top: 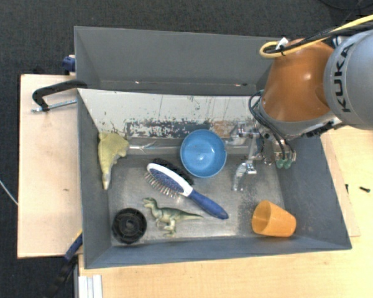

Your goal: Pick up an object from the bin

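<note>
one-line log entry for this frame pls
gripper: inside bin, over bare floor between blue bowl and orange cup | also near: blue-handled hairbrush, toy dinosaur | pick: not yet made

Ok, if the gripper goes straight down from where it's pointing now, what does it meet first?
Probably bare bin floor. The gripper hangs over the gap between the blue bowl and the orange cup, with nothing visibly under it. Height is hard to judge from this angle, and the bowl's rim is the closest neighbour.

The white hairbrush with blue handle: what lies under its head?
A black oval object edges out behind the head of the white, blue-handled hairbrush; its covered part is hidden, so its kind is unclear.
</note>
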Available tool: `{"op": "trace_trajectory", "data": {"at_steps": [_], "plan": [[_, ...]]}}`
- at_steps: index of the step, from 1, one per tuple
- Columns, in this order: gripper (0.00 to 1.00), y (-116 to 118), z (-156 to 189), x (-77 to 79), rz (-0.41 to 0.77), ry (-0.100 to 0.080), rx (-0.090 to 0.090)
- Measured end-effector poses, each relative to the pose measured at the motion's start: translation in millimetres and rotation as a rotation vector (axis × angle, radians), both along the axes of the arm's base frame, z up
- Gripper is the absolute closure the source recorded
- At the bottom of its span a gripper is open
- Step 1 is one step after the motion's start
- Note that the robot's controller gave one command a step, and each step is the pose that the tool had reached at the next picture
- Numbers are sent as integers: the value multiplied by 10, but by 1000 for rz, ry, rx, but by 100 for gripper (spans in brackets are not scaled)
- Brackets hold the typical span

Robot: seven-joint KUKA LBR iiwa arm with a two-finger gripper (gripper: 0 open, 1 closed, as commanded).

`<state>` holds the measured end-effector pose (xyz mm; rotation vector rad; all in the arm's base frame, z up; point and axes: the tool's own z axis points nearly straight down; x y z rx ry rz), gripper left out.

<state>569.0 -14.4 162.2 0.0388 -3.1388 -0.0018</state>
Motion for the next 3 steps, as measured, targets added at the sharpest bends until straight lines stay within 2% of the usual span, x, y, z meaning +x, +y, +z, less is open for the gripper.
{"op": "trace_trajectory", "data": {"at_steps": [1, 2, 3], "plan": [[0, 407, -896, 244, 107, -8, -1], [100, 407, -873, 202, 110, 14, 0], [100, 476, 607, -27, 194, -16, 0]]}}
